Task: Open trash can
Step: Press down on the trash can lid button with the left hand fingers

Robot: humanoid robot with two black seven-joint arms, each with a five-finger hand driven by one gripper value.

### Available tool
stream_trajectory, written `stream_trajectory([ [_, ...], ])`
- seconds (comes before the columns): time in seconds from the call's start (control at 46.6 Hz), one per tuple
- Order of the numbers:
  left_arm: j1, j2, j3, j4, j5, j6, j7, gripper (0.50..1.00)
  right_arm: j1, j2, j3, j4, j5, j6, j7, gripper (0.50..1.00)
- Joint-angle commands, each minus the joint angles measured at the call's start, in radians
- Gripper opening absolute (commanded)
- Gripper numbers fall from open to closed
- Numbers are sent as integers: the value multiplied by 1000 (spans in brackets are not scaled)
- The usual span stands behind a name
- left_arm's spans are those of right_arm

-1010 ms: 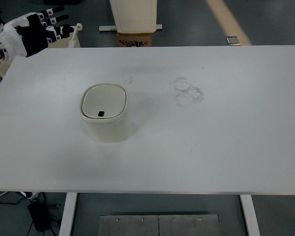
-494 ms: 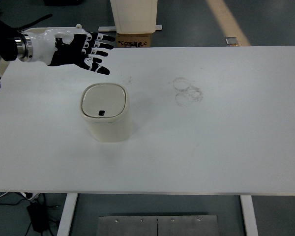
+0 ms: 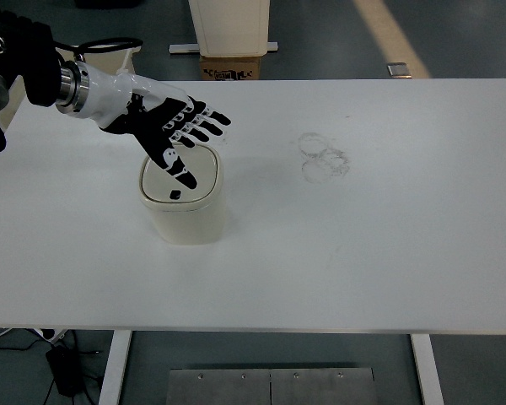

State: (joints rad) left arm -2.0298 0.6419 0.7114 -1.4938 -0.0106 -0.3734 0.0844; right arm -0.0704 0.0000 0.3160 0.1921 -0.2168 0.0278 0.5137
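Observation:
A small cream trash can (image 3: 183, 211) stands on the white table (image 3: 363, 245), left of centre. Its lid is shut, with a small dark button (image 3: 174, 196) near the front edge of the lid. My left hand (image 3: 181, 133) comes in from the upper left and hovers over the back part of the lid. Its fingers are spread and hold nothing. The thumb (image 3: 178, 169) points down toward the lid. Whether it touches the lid I cannot tell. The right arm is out of view.
Faint ring marks (image 3: 322, 156) stain the table right of centre. Beyond the far edge stand a white bin (image 3: 230, 25) on a cardboard box (image 3: 232, 67). A cable and a power block (image 3: 65, 371) lie on the floor by the left table leg.
My left hand has moved from the far left corner rightward and toward me. It now reaches over the trash can's lid. The can has not moved.

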Motion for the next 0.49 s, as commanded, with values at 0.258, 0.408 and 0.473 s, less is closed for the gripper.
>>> stream_trajectory([
  [0.258, -82, -7, 106, -34, 21, -33, 0, 1000, 6, 0, 0, 0, 0, 0, 0, 991],
  [0.408, -81, -10, 132, -36, 41, -39, 0, 1000, 12, 0, 0, 0, 0, 0, 0, 991],
  [0.473, -70, -11, 140, -34, 52, -39, 0, 1000, 17, 0, 0, 0, 0, 0, 0, 991],
])
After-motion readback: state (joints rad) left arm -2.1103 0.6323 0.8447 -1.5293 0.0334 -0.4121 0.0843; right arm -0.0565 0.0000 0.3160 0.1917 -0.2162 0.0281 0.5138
